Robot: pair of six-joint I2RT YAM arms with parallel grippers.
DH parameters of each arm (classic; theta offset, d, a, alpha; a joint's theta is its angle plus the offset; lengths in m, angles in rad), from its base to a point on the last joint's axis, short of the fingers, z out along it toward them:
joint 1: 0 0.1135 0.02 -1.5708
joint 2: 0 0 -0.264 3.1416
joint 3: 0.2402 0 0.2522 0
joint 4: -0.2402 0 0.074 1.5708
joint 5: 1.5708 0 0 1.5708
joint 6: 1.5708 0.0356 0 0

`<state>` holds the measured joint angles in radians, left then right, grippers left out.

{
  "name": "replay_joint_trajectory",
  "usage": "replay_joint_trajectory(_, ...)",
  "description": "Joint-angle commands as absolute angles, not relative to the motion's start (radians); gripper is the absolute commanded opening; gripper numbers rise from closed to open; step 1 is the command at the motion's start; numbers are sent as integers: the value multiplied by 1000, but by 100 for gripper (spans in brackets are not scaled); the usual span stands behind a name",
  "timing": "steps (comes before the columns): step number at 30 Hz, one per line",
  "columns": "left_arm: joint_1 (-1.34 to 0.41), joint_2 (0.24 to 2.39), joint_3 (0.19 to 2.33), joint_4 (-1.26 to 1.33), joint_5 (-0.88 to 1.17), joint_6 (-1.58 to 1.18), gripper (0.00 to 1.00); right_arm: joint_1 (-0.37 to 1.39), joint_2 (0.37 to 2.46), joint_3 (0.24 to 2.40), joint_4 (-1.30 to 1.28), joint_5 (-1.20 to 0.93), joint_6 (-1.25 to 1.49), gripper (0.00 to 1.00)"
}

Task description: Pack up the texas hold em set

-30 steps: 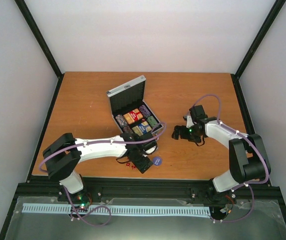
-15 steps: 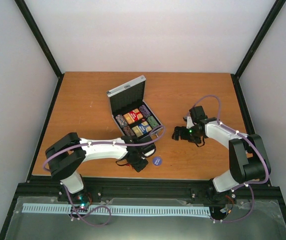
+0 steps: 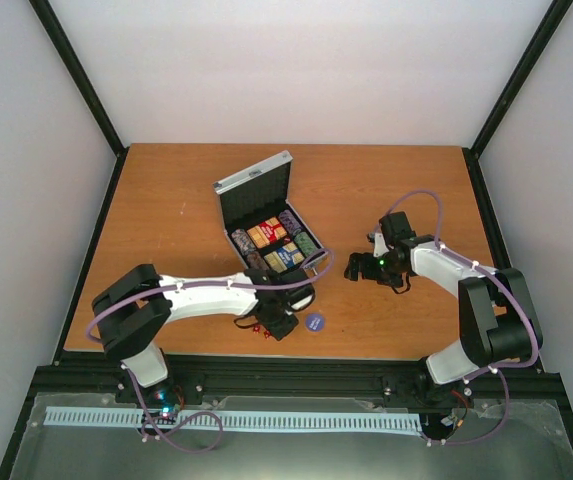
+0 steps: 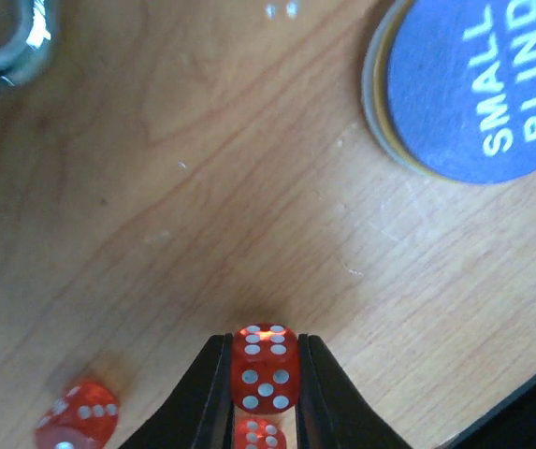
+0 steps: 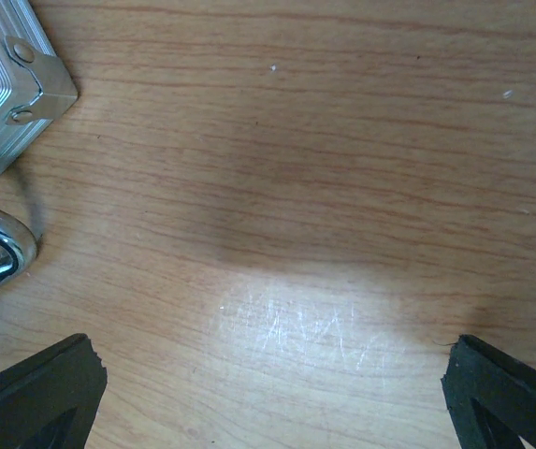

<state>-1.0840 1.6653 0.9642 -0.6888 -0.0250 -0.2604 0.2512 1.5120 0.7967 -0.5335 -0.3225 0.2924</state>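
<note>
Red die (image 4: 266,367): pinched between the jaws of our left gripper (image 4: 266,379), near the front edge of the table (image 3: 166,200). Open case (image 3: 266,222): just beyond it, farther up; we judge the left arm nearer. Right gripper (image 5: 269,398): jaws wide, empty, beside the case.

The left arm (image 3: 196,292) folds back at its elbow beside the base, and its forearm stretches low to the right with the wrist tipped downward. The left gripper (image 4: 266,348) points down, its two dark fingers (image 4: 210,393) pinched against opposite sides of a red die (image 4: 265,367). The right arm (image 3: 446,262) rises from its base, bends, and reaches left and low. The right gripper (image 5: 269,360) is spread wide, with one finger at each lower corner of its wrist view.
</note>
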Motion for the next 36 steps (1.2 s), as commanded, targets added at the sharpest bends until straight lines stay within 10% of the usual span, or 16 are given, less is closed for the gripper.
replay_joint_trajectory(1, -1058, 1626, 1079, -782, -80, -202, 1, 244, 1526, 807, -522, -316, 290, 100)
replay_joint_trajectory(16, -673, 1888, 1455, -743, -84, 25, 1, 244, 1571, 836, -506, -317, 294, 100)
replay_joint_trajectory(36, -615, 2073, 1560, -663, -84, 64, 10, 244, 1614, 840, -494, -311, 288, 100)
